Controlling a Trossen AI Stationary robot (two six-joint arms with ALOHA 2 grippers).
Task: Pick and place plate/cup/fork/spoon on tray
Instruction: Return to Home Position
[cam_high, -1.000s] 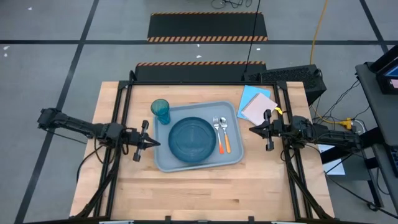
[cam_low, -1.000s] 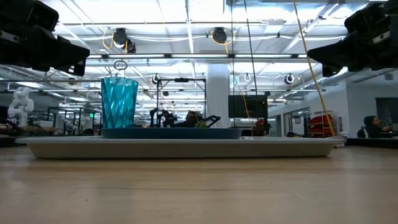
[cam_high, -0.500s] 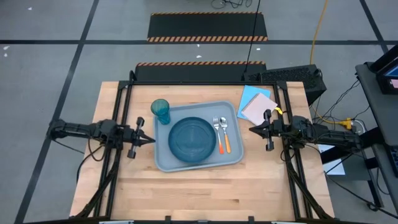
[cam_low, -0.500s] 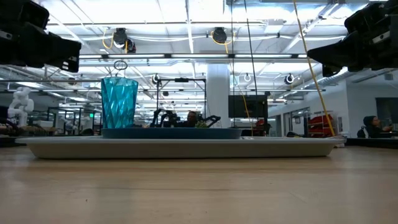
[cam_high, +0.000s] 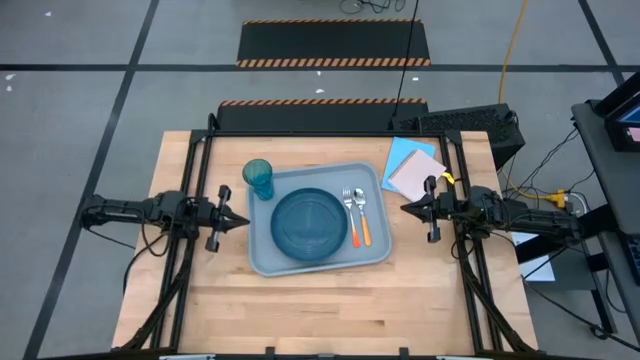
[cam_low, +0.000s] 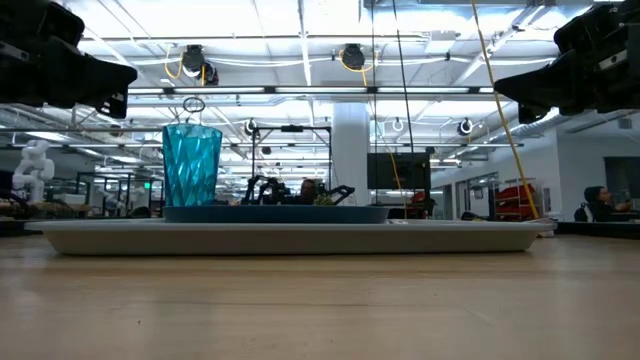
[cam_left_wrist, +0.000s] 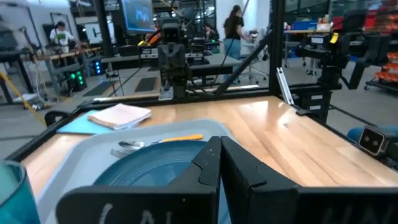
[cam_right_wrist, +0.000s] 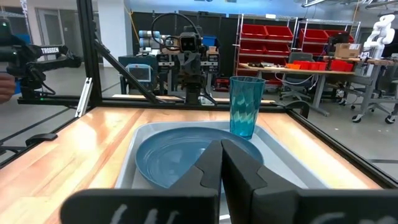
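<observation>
Left hand (cam_high: 240, 221) has drawn back left of the tray (cam_high: 375, 255), fingers pinched together, empty | right hand (cam_high: 406, 208) waits right of it, likewise closed | plate (cam_high: 308, 225), fork (cam_high: 351, 215), spoon (cam_high: 362, 215) lie on tray | risk: cup (cam_high: 259, 178), upright at far-left corner, could topple if the homing left arm swings wide

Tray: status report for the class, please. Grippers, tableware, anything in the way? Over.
Left gripper and right gripper shut, empty, either side of tray. Plate, cup, fork, spoon all on tray. Nothing in the way.
</observation>
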